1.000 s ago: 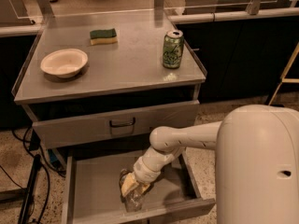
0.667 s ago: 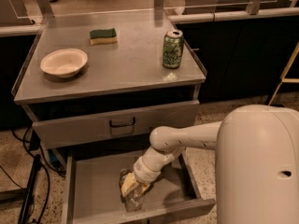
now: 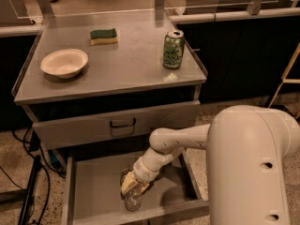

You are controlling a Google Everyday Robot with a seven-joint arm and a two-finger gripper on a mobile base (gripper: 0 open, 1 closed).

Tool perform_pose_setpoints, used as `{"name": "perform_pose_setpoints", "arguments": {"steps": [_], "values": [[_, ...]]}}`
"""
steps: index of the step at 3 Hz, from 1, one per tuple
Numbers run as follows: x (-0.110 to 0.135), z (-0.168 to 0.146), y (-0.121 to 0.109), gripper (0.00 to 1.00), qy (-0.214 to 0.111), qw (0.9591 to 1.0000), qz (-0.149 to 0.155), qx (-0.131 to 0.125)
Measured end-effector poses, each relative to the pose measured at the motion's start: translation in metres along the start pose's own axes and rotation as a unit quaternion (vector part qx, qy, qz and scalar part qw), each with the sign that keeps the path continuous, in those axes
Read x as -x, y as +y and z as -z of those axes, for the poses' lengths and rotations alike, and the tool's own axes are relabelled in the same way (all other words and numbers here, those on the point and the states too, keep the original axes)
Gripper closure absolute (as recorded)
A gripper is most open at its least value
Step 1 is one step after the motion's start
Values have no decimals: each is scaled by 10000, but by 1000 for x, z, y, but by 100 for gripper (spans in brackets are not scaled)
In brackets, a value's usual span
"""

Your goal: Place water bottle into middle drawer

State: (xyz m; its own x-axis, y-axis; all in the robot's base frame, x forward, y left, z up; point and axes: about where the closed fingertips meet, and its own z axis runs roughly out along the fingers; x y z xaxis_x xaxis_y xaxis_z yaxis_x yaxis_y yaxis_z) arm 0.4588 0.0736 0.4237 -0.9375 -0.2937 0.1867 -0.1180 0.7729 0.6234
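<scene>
The arm and bottle have moved slightly lower over the last second; the drawer sits as before. Right of the gripper bulks the robot's white body (image 3: 253,168), and its arm (image 3: 173,142) slopes down-left into the open middle drawer (image 3: 93,191), whose bare grey floor spreads to the left of and beneath the gripper. Above the gripper is a shut drawer front with a black handle (image 3: 123,123), and higher still the cabinet top (image 3: 126,74) carries a white bowl (image 3: 64,63), a green can (image 3: 173,49) and a sponge (image 3: 103,36). The gripper (image 3: 132,184) is low inside the drawer, clasped around the water bottle (image 3: 132,199), which hangs just under it near the front wall.
</scene>
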Motion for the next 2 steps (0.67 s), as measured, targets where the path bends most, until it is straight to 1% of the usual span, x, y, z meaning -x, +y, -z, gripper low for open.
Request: {"name": "perform_pose_setpoints", "arguments": {"steps": [1,2], "values": [[8,-11,-6,100,24,9999,-107,3],[8,-25,-13,100,129,9997,-226,11]]}}
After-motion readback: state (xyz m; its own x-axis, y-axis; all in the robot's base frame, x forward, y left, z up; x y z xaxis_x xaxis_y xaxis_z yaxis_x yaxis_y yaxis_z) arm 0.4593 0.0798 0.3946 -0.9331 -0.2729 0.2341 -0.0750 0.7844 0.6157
